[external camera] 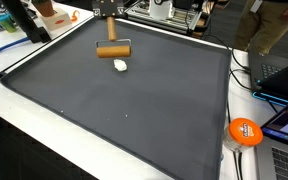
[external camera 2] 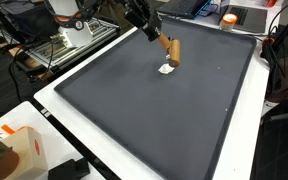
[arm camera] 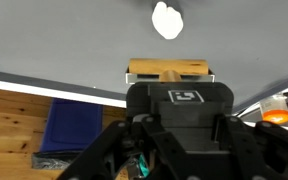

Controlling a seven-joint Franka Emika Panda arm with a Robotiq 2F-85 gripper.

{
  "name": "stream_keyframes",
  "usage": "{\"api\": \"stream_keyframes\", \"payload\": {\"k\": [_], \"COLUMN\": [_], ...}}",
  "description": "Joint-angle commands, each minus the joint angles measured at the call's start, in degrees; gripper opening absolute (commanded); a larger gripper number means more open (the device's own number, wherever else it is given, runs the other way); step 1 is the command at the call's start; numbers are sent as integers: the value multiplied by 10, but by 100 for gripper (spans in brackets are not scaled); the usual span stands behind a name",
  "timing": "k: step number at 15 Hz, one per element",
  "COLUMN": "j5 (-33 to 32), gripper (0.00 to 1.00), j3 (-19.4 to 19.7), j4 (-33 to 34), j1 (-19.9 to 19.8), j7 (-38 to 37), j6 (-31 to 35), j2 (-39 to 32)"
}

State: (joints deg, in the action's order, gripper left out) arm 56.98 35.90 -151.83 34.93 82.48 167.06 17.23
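Wrist view looks down past the black Robotiq gripper [arm camera: 174, 100] onto a light brown wooden dough roller with a cylinder head and a thin handle [arm camera: 169, 70]. Only the head, lying crosswise just under the gripper body, its metal frame and a short bit of the handle show there, because the rest of the handle is hidden between the fingers.

In both exterior views the gripper [external camera: 111, 30] comes in from the far edge of the scene. Its jaws are closed tightly on the upper part of the handle, so the wooden dough roller [external camera 2: 172, 50] is in its hold. This grip high on the handle seems sensible to me: the heavy head is left free at the low end, away from the fingers, and the camera on the wrist can see over it. The head is well above the dark grey rubber-like mat [external camera: 134, 110], which covers most of the white table [external camera: 34, 120]. The head does not rest on the mat but hangs in the air above it.

A small white rounded lump [external camera: 120, 66] lies flat on the mat below the head, on the near side of it. The wrist view shows a strip of bare mat between the two, so they appear apart. The lump lies alone in the open part of the mat, which leaves room around it on every side.

A clear jar with an orange lid sits on the white border at the mat's corner, well apart from the gripper.
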Motion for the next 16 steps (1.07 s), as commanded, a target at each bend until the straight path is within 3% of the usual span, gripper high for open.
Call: {"api": "stream_keyframes", "payload": {"k": [1, 16], "j5": [31, 95], "gripper": [22, 22], "j3": [25, 48], "j4": [-18, -32], "j1": [11, 31], "j7": [49, 142], "j6": [-2, 2], "j2": [21, 37]}}
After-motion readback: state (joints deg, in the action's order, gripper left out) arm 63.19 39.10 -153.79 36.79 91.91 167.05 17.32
